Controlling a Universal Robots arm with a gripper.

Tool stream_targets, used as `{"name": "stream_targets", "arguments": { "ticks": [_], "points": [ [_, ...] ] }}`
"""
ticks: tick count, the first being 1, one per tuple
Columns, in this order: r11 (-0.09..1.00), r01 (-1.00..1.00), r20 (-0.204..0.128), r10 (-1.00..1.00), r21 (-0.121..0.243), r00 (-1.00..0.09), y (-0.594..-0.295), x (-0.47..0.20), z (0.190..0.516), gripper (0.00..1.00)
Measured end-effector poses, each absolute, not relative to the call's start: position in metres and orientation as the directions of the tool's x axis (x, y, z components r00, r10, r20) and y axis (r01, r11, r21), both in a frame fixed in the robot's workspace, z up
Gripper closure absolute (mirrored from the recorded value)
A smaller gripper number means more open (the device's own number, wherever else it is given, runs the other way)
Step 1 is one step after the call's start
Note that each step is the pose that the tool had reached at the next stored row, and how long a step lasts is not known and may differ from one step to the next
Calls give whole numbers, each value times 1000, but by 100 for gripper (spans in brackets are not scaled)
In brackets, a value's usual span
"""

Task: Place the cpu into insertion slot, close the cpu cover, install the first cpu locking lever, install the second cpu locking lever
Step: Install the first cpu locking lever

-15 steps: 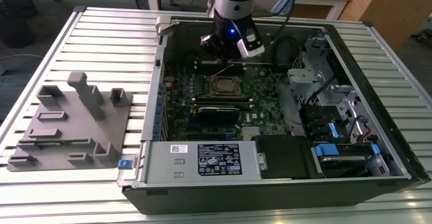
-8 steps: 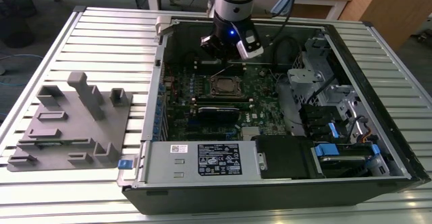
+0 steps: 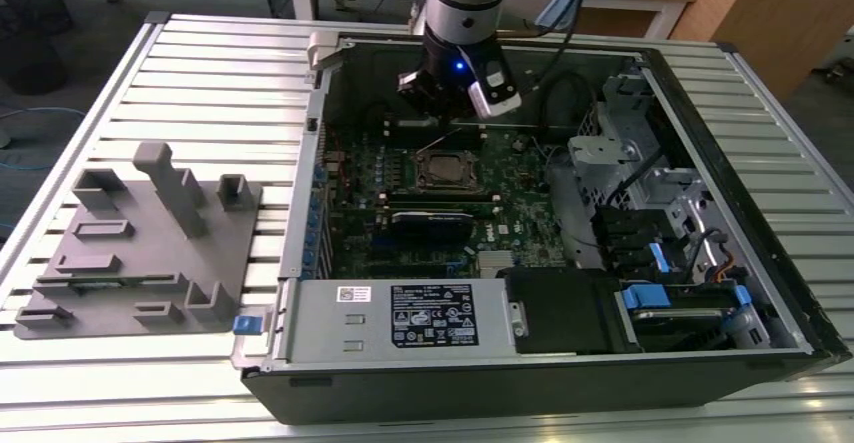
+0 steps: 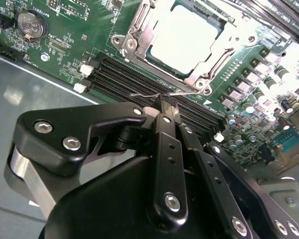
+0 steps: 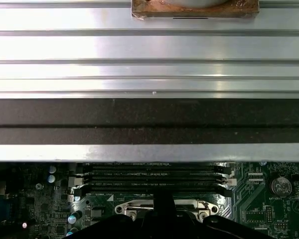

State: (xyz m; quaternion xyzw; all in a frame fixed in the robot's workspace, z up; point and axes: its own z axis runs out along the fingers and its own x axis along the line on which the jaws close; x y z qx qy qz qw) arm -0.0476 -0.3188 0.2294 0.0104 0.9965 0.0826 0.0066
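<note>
One cpu [image 4: 182,37] sits in the one slot [image 3: 445,168] on the green board, and the one cover [image 4: 205,74] lies flat around it. The hand [image 4: 165,103] is clenched, its tips at one thin wire lever [image 4: 142,94]; I cannot tell whether they pinch it. Four long black slots [image 5: 152,178] run beside the socket. The case [image 3: 534,393] lies on the desk [image 3: 160,63].

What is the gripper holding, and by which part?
The gripper has its tips at a thin wire locking lever, partway along its straight stretch, beside the cpu cover; I cannot tell whether it holds the lever.
</note>
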Motion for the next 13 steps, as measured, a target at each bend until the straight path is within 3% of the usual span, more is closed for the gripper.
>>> {"name": "stream_targets", "arguments": {
  "ticks": [13],
  "points": [
    [986,20,-11,22,165,-1000,-319,-42,223,89]
  ]
}}
